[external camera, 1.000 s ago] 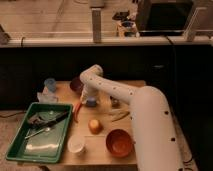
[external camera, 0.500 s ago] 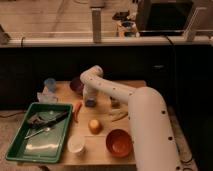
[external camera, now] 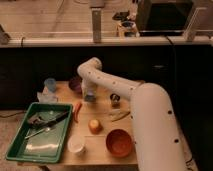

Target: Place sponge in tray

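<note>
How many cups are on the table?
2: a pale-blue cup back left; a white cup in front, beside the tray. The gripper is mid-table; its arm may hide more.

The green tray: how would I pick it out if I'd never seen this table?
Look at the wooden table; the green tray fills its near-left corner, left of the white cup and orange-brown bowl. It is the only rectangular container, holding dark utensils, while the gripper hangs over the table's back middle.
</note>
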